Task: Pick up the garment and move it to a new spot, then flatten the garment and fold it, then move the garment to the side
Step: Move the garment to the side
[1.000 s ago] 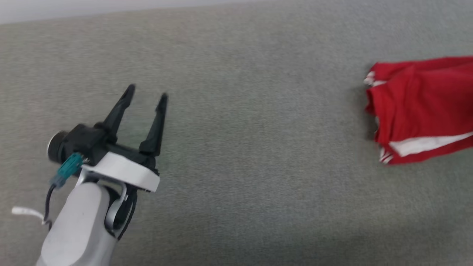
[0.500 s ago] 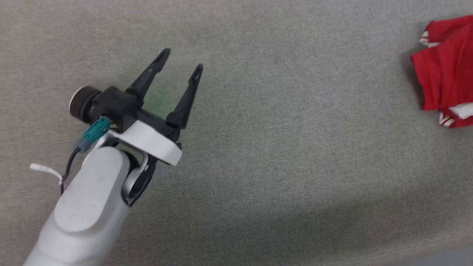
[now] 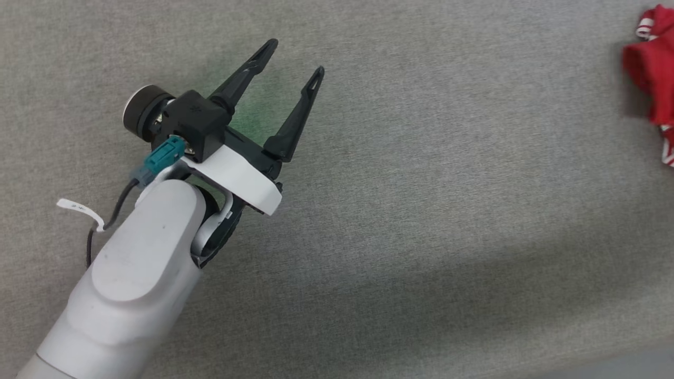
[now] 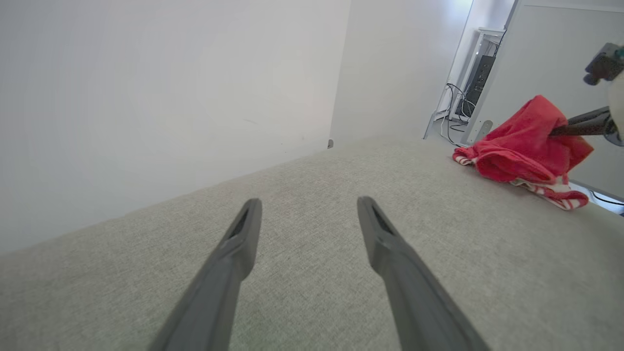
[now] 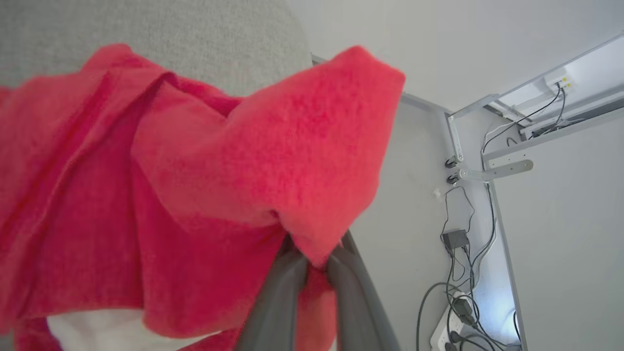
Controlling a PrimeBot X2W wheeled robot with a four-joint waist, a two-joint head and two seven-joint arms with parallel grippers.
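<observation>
The garment (image 3: 654,89) is a bright red bundle with striped trim at the right edge of the head view, resting on the grey cloth surface (image 3: 421,184). In the left wrist view the garment (image 4: 521,146) lies at the far right, its upper part pulled up by the dark fingers (image 4: 580,127) of my right gripper. The right wrist view shows my right gripper (image 5: 316,261) shut on a fold of the garment (image 5: 195,185). My left gripper (image 3: 294,59) hovers open far to the left of it, nothing between its fingers (image 4: 307,217).
A white wall (image 4: 170,97) rises behind the grey surface. A pale frame with cables and a power strip (image 5: 463,292) stands beyond the surface's far right end. A small white tag (image 3: 79,209) hangs off my left arm's cable.
The head camera has swung, so the garment has slid toward the picture's right edge. My left gripper has risen up and rightward in the view, staying open.
</observation>
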